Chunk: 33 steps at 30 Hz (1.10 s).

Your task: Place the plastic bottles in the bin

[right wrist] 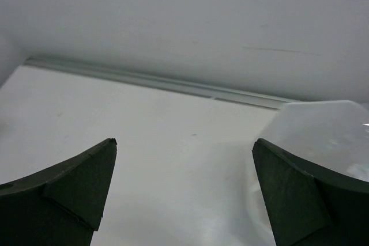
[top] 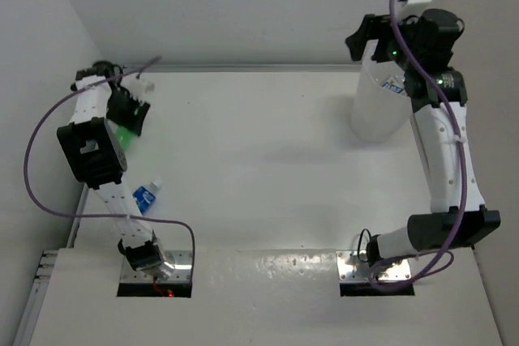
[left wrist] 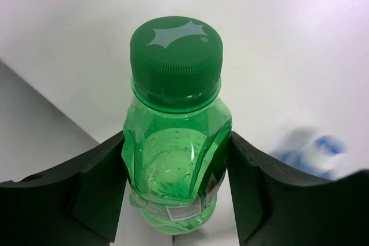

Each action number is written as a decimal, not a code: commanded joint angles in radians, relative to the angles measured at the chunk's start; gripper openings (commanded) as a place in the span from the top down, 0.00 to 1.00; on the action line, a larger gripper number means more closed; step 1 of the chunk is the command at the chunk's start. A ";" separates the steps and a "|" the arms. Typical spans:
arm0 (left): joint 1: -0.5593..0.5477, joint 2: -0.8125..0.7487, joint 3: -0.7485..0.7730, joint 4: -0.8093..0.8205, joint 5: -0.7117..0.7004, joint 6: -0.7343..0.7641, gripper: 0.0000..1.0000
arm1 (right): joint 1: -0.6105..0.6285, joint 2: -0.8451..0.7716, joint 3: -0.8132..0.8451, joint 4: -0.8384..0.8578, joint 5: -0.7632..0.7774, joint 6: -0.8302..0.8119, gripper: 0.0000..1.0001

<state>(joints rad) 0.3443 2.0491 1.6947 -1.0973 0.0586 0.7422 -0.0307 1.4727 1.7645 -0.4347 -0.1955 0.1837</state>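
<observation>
My left gripper (left wrist: 176,140) is shut on an all bright green bottle (left wrist: 176,61), its two pads pressed on the body below the green cap. In the top view this gripper (top: 130,121) is at the far left of the table, with the green bottle (top: 124,137) showing under it. A clear bottle with a blue label (top: 146,196) lies on the table beside the left arm; it also shows blurred in the left wrist view (left wrist: 314,154). The translucent white bin (top: 377,107) stands at the back right. My right gripper (top: 365,36) hovers over the bin's rim, open and empty (right wrist: 184,142).
A blue-labelled bottle (top: 395,87) shows through the bin's wall. The bin's rim (right wrist: 323,128) is at the right of the right wrist view. White walls close in the table at the left and the back, with a metal strip (right wrist: 173,84) along the back edge.
</observation>
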 commanded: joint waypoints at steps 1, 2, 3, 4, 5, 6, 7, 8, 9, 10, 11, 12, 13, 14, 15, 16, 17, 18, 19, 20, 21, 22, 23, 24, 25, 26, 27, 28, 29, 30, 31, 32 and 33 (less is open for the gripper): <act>-0.044 -0.086 0.343 -0.125 0.445 -0.148 0.82 | 0.144 -0.081 -0.046 0.028 -0.107 0.023 0.00; -0.044 -0.102 0.485 -0.125 0.654 -0.212 0.83 | 0.167 -0.095 -0.068 0.037 -0.117 0.034 0.00; -0.044 -0.124 0.511 -0.016 0.769 -0.301 0.87 | 0.243 -0.098 -0.069 0.043 -0.151 0.042 0.00; -0.044 -0.157 0.447 0.093 0.881 -0.531 0.88 | 0.265 -0.098 -0.069 0.050 -0.162 0.048 0.02; -0.044 -0.259 0.360 0.255 1.062 -0.701 0.88 | 0.291 -0.098 -0.069 0.054 -0.173 0.056 0.02; -0.063 -0.321 0.245 0.491 1.110 -0.927 0.88 | 0.343 -0.095 -0.066 0.056 -0.185 0.059 0.02; -0.079 -0.387 0.115 1.078 1.110 -1.411 0.88 | 0.389 -0.089 -0.060 0.062 -0.186 0.063 0.02; -0.105 -0.500 -0.131 1.594 1.060 -1.624 0.88 | 0.455 -0.081 -0.059 0.077 -0.183 0.065 0.02; -0.123 -0.541 -0.218 1.599 1.011 -1.781 0.88 | 0.456 -0.072 -0.056 0.077 -0.180 0.065 0.02; -0.145 -0.569 -0.287 1.774 0.970 -1.904 0.88 | 0.516 -0.065 -0.047 0.086 -0.177 0.066 0.02; -0.172 -0.584 -0.288 1.775 0.921 -1.928 0.88 | 0.535 -0.061 -0.043 0.090 -0.165 0.065 0.02; -0.224 -0.584 -0.288 1.775 0.920 -1.958 0.89 | 0.552 -0.031 -0.018 0.093 -0.159 0.066 0.02; -0.247 -0.595 -0.300 1.786 0.903 -1.997 0.89 | 0.599 -0.022 -0.011 0.097 -0.156 0.066 0.02; -0.269 -0.607 -0.300 1.765 0.887 -2.015 0.90 | 0.617 -0.014 -0.002 0.100 -0.154 0.066 0.02; -0.306 -0.619 -0.312 1.755 0.848 -2.015 0.92 | 0.632 0.017 0.021 0.102 -0.148 0.065 0.02; -0.323 -0.619 -0.313 1.755 0.839 -2.026 0.92 | 0.661 0.029 0.033 0.105 -0.137 0.062 0.02; -0.336 -0.630 -0.313 1.755 0.839 -2.026 0.92 | 0.695 0.049 0.044 0.108 -0.130 0.060 0.02; -0.350 -0.630 -0.300 1.755 0.839 -2.035 0.92 | 0.728 0.073 0.076 0.103 -0.125 0.042 0.02; -0.376 -0.630 -0.300 1.755 0.839 -2.035 0.92 | 0.747 0.086 0.108 0.100 -0.101 0.033 0.02; -0.387 -0.630 -0.291 1.755 0.839 -2.035 0.92 | 0.771 0.093 0.133 0.099 -0.093 0.030 0.02; -0.396 -0.639 -0.291 1.755 0.828 -2.035 0.92 | 0.796 0.119 0.139 0.097 -0.073 0.023 0.02; -0.412 -0.639 -0.282 1.743 0.828 -2.025 0.92 | 0.816 0.126 0.153 0.105 -0.049 0.010 0.02; -0.412 -0.639 -0.282 1.743 0.828 -2.025 0.93 | 0.824 0.130 0.161 0.108 -0.038 0.005 0.02; -0.422 -0.650 -0.273 1.743 0.817 -2.025 0.93 | 0.833 0.142 0.161 0.114 -0.026 -0.004 0.02; -0.423 -0.650 -0.262 1.743 0.817 -2.025 0.93 | 0.836 0.146 0.159 0.119 -0.010 -0.012 0.02; -0.432 -0.650 -0.262 1.732 0.817 -2.025 0.93 | 0.844 0.150 0.153 0.125 0.032 -0.021 0.02; -0.444 -0.650 -0.253 1.732 0.817 -2.009 0.93 | 0.844 0.153 0.150 0.137 0.050 -0.024 0.02; -0.459 -0.659 -0.253 1.722 0.817 -2.009 0.93 | 0.847 0.155 0.139 0.146 0.103 -0.021 0.02; -0.468 -0.659 -0.253 1.713 0.826 -1.999 0.93 | 0.848 0.158 0.139 0.165 0.111 -0.020 0.02; -0.469 -0.671 -0.266 1.702 0.827 -1.988 0.93 | 0.848 0.162 0.141 0.165 0.117 -0.018 0.02; -0.484 -0.672 -0.267 1.702 0.827 -1.988 0.93 | 0.847 0.164 0.154 0.169 0.131 -0.016 0.02; -0.498 -0.682 -0.283 1.702 0.827 -1.979 0.93 | 0.848 0.172 0.159 0.174 0.158 -0.015 0.02; -0.498 -0.682 -0.283 1.702 0.827 -1.979 0.93 | 0.854 0.176 0.167 0.182 0.172 -0.016 0.02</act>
<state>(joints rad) -0.1013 1.4338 1.3949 0.5709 0.8341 -1.2171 0.8158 1.6257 1.8816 -0.3614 -0.1223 0.1837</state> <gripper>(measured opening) 0.679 0.984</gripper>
